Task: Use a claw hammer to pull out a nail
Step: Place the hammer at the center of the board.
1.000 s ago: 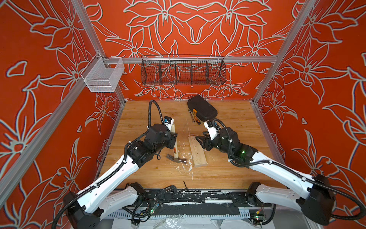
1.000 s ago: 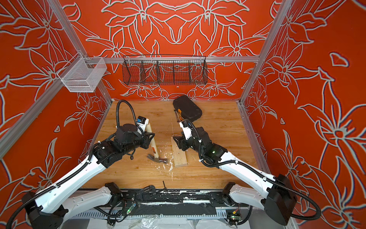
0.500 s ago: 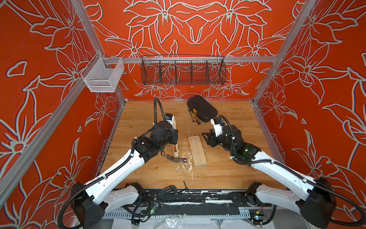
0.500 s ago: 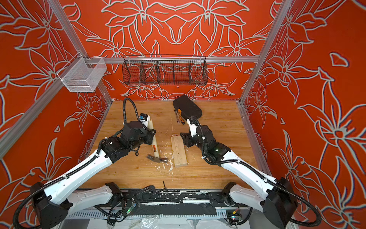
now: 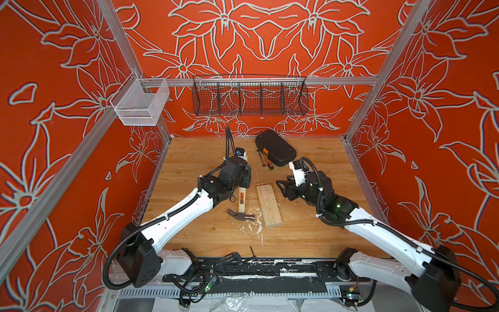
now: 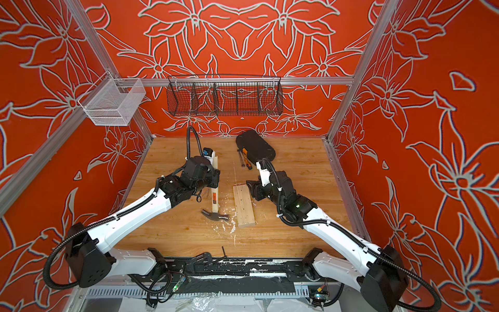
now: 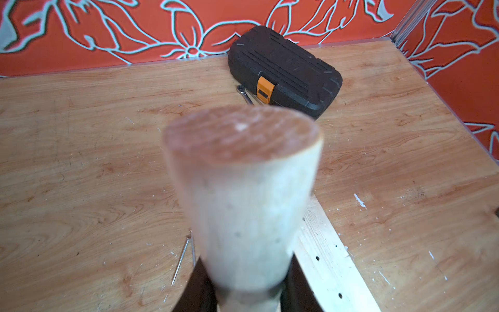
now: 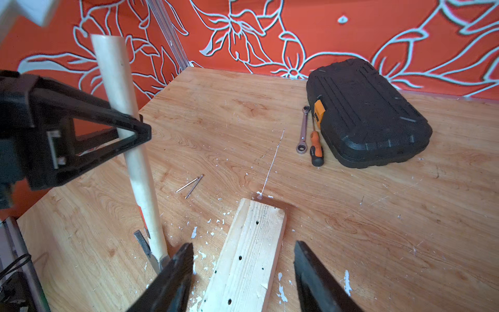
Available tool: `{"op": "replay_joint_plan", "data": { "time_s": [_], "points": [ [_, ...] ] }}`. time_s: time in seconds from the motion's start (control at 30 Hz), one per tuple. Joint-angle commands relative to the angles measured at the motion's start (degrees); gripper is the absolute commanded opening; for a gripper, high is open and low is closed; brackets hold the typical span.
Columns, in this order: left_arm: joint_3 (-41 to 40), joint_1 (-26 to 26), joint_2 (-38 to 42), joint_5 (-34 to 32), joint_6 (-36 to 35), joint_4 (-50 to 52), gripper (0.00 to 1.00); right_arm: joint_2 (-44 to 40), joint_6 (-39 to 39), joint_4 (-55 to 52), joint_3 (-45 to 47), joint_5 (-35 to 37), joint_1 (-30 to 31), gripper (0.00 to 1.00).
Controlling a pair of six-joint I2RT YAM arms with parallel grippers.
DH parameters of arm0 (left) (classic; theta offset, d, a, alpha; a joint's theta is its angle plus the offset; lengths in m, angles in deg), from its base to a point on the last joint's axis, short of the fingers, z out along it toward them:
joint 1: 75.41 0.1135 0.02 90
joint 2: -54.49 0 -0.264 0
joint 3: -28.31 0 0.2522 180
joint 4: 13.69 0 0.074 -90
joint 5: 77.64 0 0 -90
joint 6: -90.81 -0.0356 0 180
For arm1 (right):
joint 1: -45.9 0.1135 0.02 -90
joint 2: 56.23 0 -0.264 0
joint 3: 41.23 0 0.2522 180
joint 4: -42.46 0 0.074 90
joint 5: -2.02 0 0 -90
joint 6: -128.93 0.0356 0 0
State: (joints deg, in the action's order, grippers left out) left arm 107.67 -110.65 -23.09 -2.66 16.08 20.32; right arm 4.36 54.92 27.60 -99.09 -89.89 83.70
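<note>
Centrally, shows the claw hammer, long pale wooden handle, orange-red label and grey steel curved-claw head, propped steeply with head down on the scuffed wooden tabletop, just beside the pale drilled wooden plank. Held mid-handle by the left gripper, fingers clamped on the wood. Shows also the right gripper at the plank's far end, fingers apart, holding nothing. Farther back: two loose steel nails, black ribbed plastic tool case.
</note>
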Motion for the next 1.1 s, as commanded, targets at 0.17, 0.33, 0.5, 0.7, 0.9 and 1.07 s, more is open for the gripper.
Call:
{"op": "replay_joint_plan", "data": {
  "time_s": [0.17,0.33,0.5,0.7,0.9,1.07],
  "points": [
    [7.38,5.15,-10.19,1.18,-0.71,-0.27,0.00,-1.23,1.15,-0.21,0.87,-0.39,-0.45,0.61],
    [10.40,7.71,-16.99,3.37,-0.25,0.00,0.00,-1.73,1.26,-0.57,0.83,-0.53,-0.54,0.61],
    [12.43,9.14,-22.88,4.89,-0.11,-0.90,0.00,-1.78,1.41,-0.64,0.82,-0.63,-0.54,0.61],
    [14.62,11.62,-28.59,6.53,-0.15,-0.48,0.00,-1.98,1.67,-0.74,1.18,-0.59,-0.58,0.61],
    [18.84,13.25,-35.07,7.45,-0.24,2.40,0.00,-2.33,1.87,-0.92,1.38,-0.43,-0.55,0.61],
    [20.74,13.69,-39.67,8.24,0.00,3.28,0.00,-2.94,2.03,-1.52,1.41,-0.20,-0.54,0.61]
  ]
}}
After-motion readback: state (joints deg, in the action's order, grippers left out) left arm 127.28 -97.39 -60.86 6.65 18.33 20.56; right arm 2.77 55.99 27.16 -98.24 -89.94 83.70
